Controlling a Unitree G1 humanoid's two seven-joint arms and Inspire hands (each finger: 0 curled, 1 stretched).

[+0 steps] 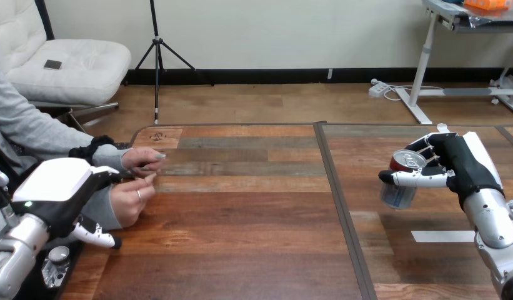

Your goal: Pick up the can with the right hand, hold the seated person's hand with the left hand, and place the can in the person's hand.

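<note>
1. The right hand is clamping the drinks can at about 3 o'clock in the head view. Its thumb is lying across the can's front and its fingers are wrapping round the back.
2. The can is leaning, with its silver top tipping away from the robot, and it is appearing to hang just off the wood.
3. Judging by its look, the can is going to handle as a light, thin-walled, smooth thing. It is likely to dent under a hard squeeze and to slip if gripped loosely, so mid-body is seeming the best place to take hold.
4. The left hand is sitting at about 8 o'clock, right beside the person's nearer hand. It is fairly open and is not gripping that hand.
5. The person's farther hand is resting just beyond, at 9 o'clock.
6. The can and the person's hands are sitting well apart, so the handover is not yet done.
7. The tabletop is showing flat wooden planks, with a dark seam running from 12 toward 6 o'clock between the two sides and a white tape strip lying near the right forearm.
</note>
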